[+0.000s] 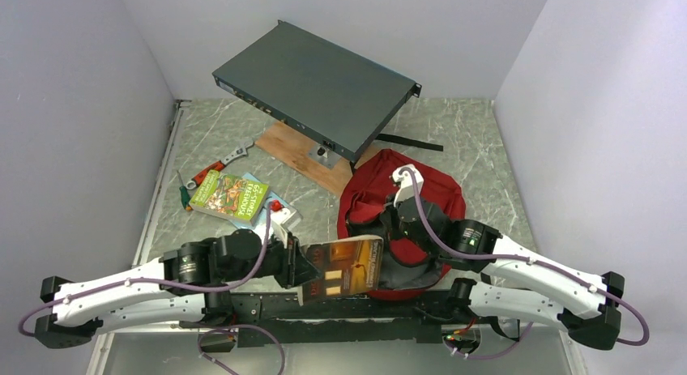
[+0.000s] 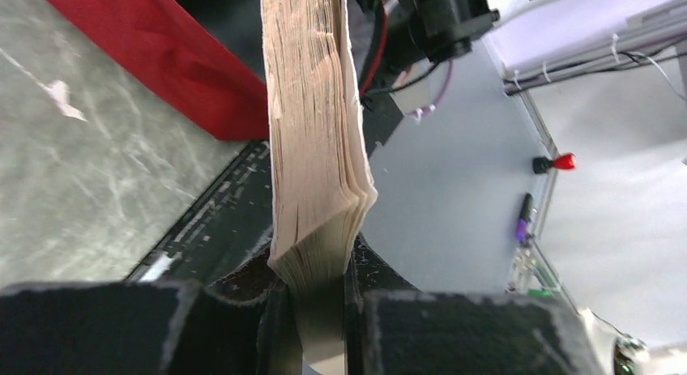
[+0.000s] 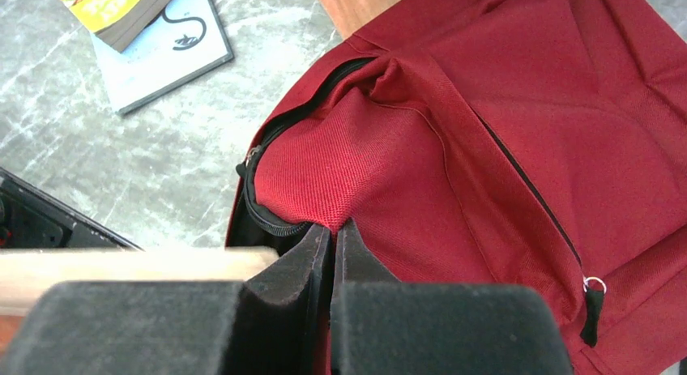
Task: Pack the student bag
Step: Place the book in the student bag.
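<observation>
The red student bag (image 1: pixel 421 198) lies on the table right of centre, its zipper mouth open toward the left. My right gripper (image 3: pixel 334 229) is shut on a fold of the bag's red fabric (image 3: pixel 324 168) beside the open zipper and holds the flap up. My left gripper (image 2: pixel 317 266) is shut on a paperback book (image 2: pixel 312 124), gripped at a short end. The book (image 1: pixel 344 268) with its orange-brown cover hangs at the table's near edge, its far end at the bag's opening. The bag's red edge (image 2: pixel 154 51) shows in the left wrist view.
A flat dark grey metal box (image 1: pixel 316 87) rests tilted on a wooden board (image 1: pixel 300 152) at the back. A green-yellow book (image 1: pixel 229 196) lies on a pale blue booklet (image 3: pixel 162 51) left of centre, with small tools (image 1: pixel 212 166) near it. A black strap (image 1: pixel 409 142) lies behind the bag.
</observation>
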`<move>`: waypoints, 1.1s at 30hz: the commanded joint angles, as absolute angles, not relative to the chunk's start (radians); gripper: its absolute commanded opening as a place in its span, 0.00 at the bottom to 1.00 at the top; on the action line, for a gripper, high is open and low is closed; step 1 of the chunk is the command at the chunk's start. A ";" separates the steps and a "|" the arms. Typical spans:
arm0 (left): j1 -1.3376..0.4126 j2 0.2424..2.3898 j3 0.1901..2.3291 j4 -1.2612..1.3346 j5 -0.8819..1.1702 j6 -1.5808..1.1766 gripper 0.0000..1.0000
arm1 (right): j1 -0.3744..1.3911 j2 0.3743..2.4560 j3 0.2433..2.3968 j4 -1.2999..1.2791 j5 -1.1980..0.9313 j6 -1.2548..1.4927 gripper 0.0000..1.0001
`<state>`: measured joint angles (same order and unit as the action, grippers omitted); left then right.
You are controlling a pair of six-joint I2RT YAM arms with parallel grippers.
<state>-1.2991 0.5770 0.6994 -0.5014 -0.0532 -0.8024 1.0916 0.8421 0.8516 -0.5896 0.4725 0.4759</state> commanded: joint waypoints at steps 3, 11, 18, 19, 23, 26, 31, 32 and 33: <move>-1.280 0.606 0.680 -0.249 0.175 -0.929 0.00 | 1.075 0.825 0.910 -0.469 0.501 0.540 0.00; -1.155 0.794 0.366 0.282 0.294 -1.476 0.00 | 1.075 0.854 0.958 -0.450 0.488 0.509 0.00; -1.161 1.018 0.325 0.650 0.069 -1.611 0.00 | 1.075 0.831 0.958 -0.465 0.488 0.539 0.00; -1.161 1.040 0.328 0.703 0.055 -1.607 0.00 | 1.075 0.827 0.960 -0.471 0.488 0.541 0.00; -1.160 1.067 0.338 0.768 0.006 -1.611 0.00 | 1.075 0.815 0.970 -0.498 0.487 0.547 0.00; -1.187 1.038 0.376 0.628 -0.146 -1.610 0.00 | 1.075 0.796 0.956 -0.484 0.481 0.554 0.00; -1.210 1.152 0.433 0.656 -0.259 -1.665 0.00 | 1.075 0.798 0.968 -0.455 0.427 0.573 0.00; -1.211 1.192 0.450 0.687 -0.261 -1.670 0.00 | 1.075 0.803 0.973 -0.450 0.415 0.576 0.00; -1.215 1.231 0.468 0.705 -0.271 -1.668 0.00 | 1.075 0.806 0.977 -0.447 0.404 0.577 0.00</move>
<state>-1.2098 1.1294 0.3809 0.5625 -0.1493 -1.6161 1.0721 0.8188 0.8993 -0.5739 0.4625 0.5438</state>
